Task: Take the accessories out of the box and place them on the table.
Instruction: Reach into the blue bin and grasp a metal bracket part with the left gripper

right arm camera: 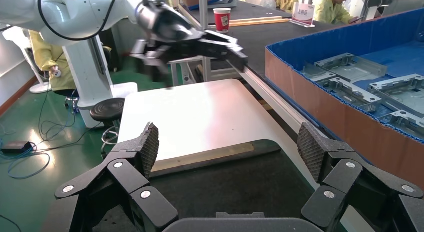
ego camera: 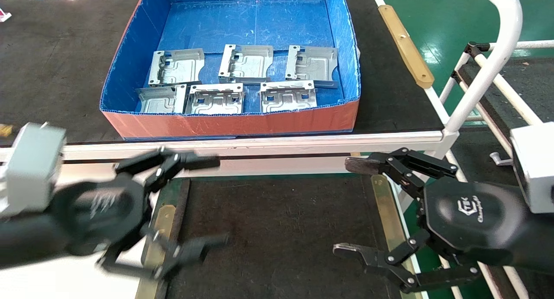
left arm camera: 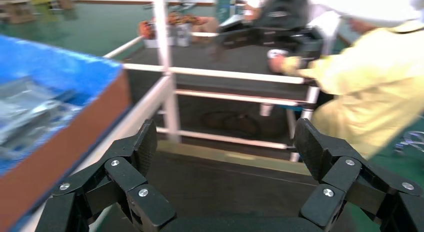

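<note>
The blue box [ego camera: 233, 122] with an orange-red front stands on the far bench. Six silver accessories lie in it in two rows, for example one plate [ego camera: 246, 63] at the back and another [ego camera: 215, 98] at the front. They also show in the right wrist view [right arm camera: 350, 67]. My left gripper [ego camera: 216, 201] hovers open and empty over the left edge of the table's black mat [ego camera: 277, 229]. My right gripper [ego camera: 347, 207] hovers open and empty over the mat's right edge. Both sit in front of the box and outside it. Each wrist view shows its own gripper wide apart, the left [left arm camera: 226, 144] and the right [right arm camera: 227, 147].
The black bench [ego camera: 52, 65] ends in a white rail [ego camera: 259, 141] between box and mat. A white tube frame [ego camera: 489, 69] rises at the right. A person in yellow [left arm camera: 370, 92] stands beyond the table. A red cup [right arm camera: 222, 18] stands on the bench, and a stool [right arm camera: 107, 110] beside the table.
</note>
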